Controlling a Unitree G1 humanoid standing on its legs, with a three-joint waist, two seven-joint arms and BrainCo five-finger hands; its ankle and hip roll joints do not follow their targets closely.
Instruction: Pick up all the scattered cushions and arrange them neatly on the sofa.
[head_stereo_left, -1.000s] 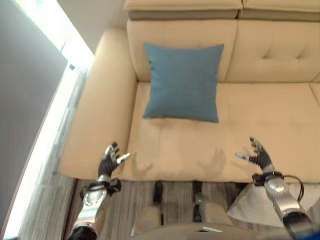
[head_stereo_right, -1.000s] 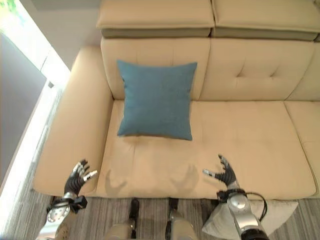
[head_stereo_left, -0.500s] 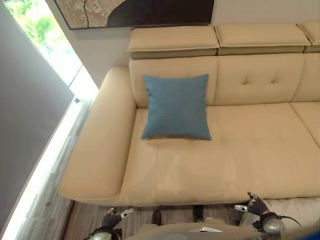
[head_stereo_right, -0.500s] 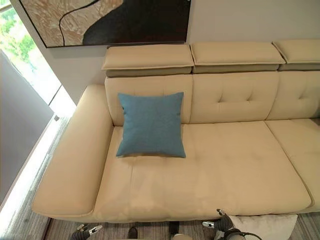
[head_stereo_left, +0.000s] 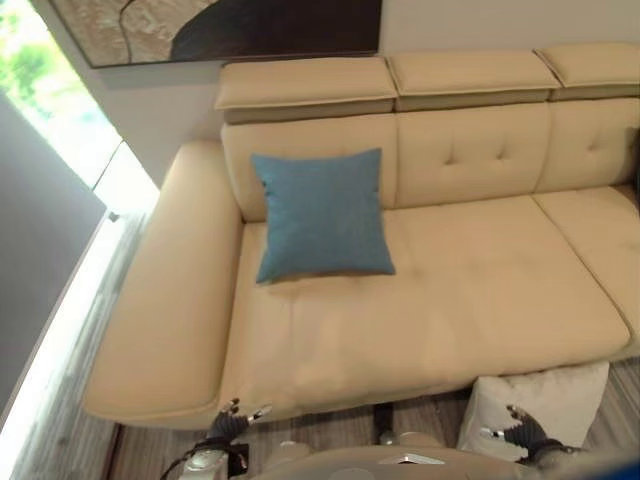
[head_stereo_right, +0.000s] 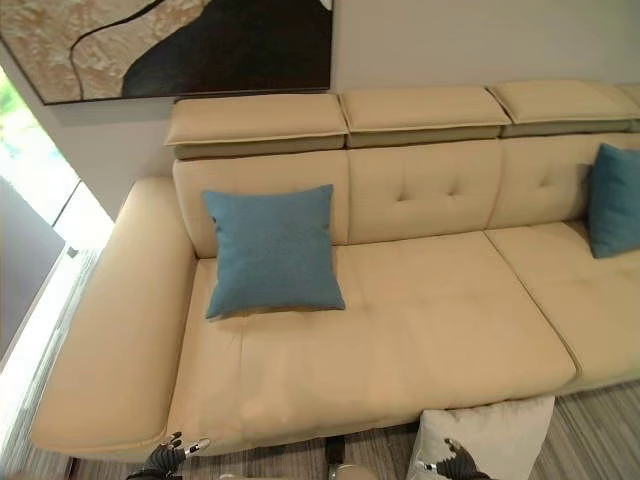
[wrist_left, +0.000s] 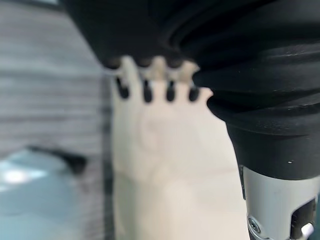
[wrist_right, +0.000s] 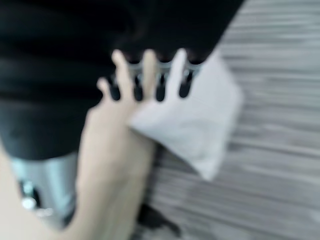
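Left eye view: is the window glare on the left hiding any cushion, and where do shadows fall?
Left eye view: the window is blown out and streaks the floor beside the sofa, covering no cushion; the blue cushion is evenly lit, a soft shadow under its lower edge. Right eye view: the white cushion on the floor is evenly lit.

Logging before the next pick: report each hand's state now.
Left hand: open, holding nothing.
Right hand: open, holding nothing, over the white cushion on the floor.
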